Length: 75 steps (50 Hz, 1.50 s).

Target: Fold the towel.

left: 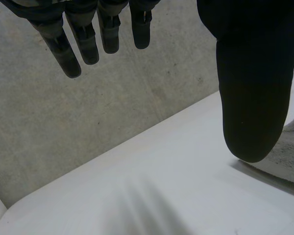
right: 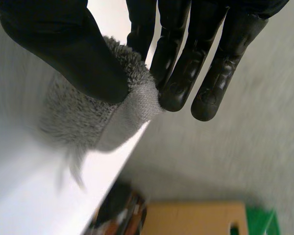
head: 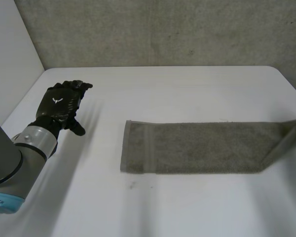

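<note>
Right wrist view shows the right hand [right: 183,58] pinching the towel [right: 83,115], likely soft and limp, by its hemmed right end, while the left hand [head: 61,104] hovers relaxed, holding nothing.

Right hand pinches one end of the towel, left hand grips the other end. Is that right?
Not the left hand: the head view shows it open, with straight fingers, apart from the towel, whose other end lies flat on the table. The right hand does pinch one end.
</note>
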Each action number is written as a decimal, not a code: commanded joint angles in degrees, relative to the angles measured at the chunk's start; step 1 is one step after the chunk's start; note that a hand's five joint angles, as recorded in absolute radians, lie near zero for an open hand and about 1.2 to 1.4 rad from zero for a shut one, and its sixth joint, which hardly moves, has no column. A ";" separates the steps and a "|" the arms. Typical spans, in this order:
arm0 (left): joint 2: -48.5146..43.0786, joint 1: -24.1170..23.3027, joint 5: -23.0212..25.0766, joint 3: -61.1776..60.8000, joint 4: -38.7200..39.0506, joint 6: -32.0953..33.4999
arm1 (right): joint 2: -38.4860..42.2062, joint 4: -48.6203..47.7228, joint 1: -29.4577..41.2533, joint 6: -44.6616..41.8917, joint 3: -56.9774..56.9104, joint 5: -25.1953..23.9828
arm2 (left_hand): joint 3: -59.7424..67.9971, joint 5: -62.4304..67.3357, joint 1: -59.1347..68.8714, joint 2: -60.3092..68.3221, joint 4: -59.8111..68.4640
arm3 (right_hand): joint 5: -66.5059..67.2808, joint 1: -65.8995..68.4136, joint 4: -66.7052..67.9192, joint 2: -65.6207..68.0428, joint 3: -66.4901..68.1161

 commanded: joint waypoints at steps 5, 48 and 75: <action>0.83 0.66 -0.28 -0.25 0.00 0.00 | 1.77 -9.06 34.53 6.91 -1.59 -4.63 | 0.83 0.91 0.90 0.95 0.95 | 14.03 26.02 11.63 12.89 12.03; 0.13 -9.61 -0.72 3.62 -1.22 0.18 | -1.64 8.51 20.70 33.90 10.08 -10.97 | 2.01 2.09 2.07 2.13 2.13 | -55.97 -43.98 -58.37 -57.11 -57.97; 2.50 -12.26 -3.89 1.86 -2.28 0.09 | -1.47 -4.94 36.20 21.06 6.42 -6.32 | 1.50 1.59 1.57 1.62 1.62 | 14.03 26.02 11.63 12.89 12.03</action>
